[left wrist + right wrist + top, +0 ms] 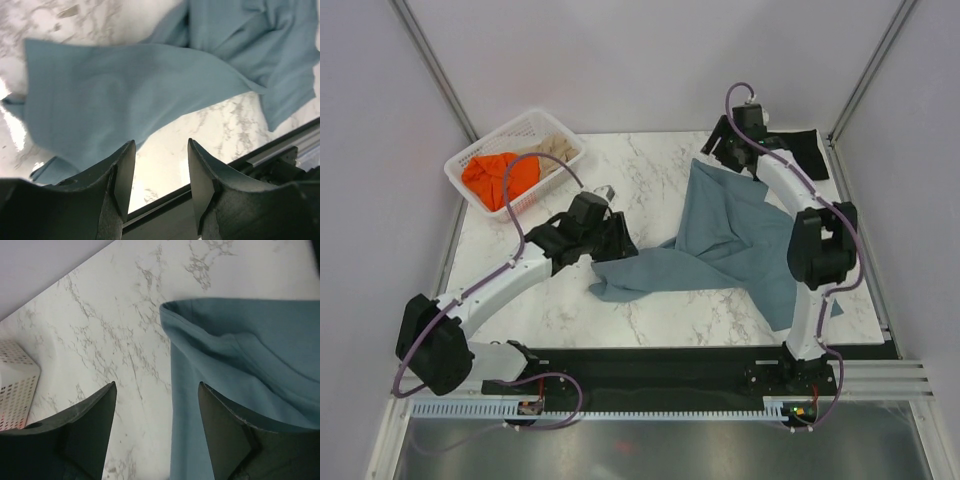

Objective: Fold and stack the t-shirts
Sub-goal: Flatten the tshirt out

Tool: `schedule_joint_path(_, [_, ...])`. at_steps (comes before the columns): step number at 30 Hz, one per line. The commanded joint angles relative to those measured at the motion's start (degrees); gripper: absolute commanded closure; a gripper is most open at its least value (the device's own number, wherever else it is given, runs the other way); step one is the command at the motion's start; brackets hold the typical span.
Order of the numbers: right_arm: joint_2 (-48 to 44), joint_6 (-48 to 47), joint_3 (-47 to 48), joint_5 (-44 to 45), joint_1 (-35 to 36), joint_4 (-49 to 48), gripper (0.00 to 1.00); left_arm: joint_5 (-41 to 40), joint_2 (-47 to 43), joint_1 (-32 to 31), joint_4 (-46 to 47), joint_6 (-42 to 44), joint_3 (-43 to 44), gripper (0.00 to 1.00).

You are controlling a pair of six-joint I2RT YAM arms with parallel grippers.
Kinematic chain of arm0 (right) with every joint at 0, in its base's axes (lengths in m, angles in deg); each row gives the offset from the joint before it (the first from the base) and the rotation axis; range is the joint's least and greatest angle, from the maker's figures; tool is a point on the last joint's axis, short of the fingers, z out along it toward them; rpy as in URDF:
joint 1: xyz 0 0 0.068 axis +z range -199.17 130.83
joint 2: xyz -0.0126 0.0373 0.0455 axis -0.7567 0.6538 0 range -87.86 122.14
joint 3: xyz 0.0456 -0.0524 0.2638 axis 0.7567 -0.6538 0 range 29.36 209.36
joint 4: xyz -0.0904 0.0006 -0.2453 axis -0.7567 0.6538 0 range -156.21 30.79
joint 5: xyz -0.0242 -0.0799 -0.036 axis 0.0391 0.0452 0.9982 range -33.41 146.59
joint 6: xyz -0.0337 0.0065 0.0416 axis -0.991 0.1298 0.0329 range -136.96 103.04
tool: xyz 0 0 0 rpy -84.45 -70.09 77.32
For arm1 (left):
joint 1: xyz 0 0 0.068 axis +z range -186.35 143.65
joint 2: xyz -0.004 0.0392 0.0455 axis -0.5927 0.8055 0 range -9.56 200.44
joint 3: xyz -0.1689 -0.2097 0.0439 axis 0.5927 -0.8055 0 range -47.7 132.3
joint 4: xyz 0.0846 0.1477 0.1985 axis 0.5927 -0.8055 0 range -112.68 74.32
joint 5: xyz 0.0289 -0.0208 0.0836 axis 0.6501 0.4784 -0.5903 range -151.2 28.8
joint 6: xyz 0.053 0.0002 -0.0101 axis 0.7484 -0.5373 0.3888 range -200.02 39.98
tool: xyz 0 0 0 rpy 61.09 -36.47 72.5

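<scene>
Shirt: slate blue-grey cloth t-shirt (730, 240), rumpled on the marble tabletop (650, 170), right of the white plastic lattice basket (542, 116).
My left jaws: spread, empty, beside its basket-side corner.
Right jaws: spread, empty (placed for flattening it, I judge).

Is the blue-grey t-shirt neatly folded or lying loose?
Loose, not neatly folded: the blue-grey t-shirt lies rumpled on the marble table, one flap doubled over diagonally, edges uneven.

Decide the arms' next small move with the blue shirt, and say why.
Probably grasp two edges and pull it flat: the shirt lies rumpled and twisted on the table, and both the left fingers and right fingers stand open at its edges, holding nothing.
</scene>
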Motion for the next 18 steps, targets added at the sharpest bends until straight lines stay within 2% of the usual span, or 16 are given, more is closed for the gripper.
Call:
schedule_joint_path(1, [-13.9, 1.5, -5.2, 6.6, -0.6, 7.9, 0.25, 0.5, 2.6, -3.3, 1.2, 2.7, 6.0, 0.46])
schedule_joint_path(3, [-17.7, 3.8, -9.8, 8.0, -1.3, 14.0, 0.25, 1.1, 5.4, -4.3, 1.5, 3.1, 7.6, 0.46])
schedule_joint_path(6, [-29.1, 6.7, -19.2, 9.8, -3.8, 18.2, 0.25, 3.4, 9.2, -5.4, 2.3, 3.7, 11.1, 0.47])
schedule_joint_path(9, [-37.8, 9.5, -32.1, 8.6, -9.3, 18.6, 0.24, 6.3, 13.3, -5.6, 5.7, 2.9, 11.3, 0.47])
schedule_joint_path(10, [-43.4, 9.7, -35.0, 9.0, -10.6, 18.6, 0.24, 8.3, 14.3, -6.0, 7.0, 2.4, 11.0, 0.47])
schedule_joint_path(11, [-46.1, 9.9, -40.1, 11.9, -11.8, 19.1, 0.24, 9.0, 15.4, -6.2, 7.8, 1.8, 10.9, 0.48])
schedule_joint_path(13, [-52.5, 10.2, -44.2, 15.6, -14.8, 20.1, 0.23, 9.3, 19.0, -8.6, 9.1, 1.2, 11.0, 0.48])
schedule_joint_path(15, [-54.9, 10.3, -48.5, 17.9, -17.0, 21.7, 0.23, 8.5, 21.2, -10.0, 9.7, 1.0, 11.1, 0.48])
schedule_joint_path(18, [-55.7, 10.4, -53.4, 16.2, -19.7, 23.4, 0.21, 7.7, 25.5, -10.2, 10.1, 0.3, 11.2, 0.47])
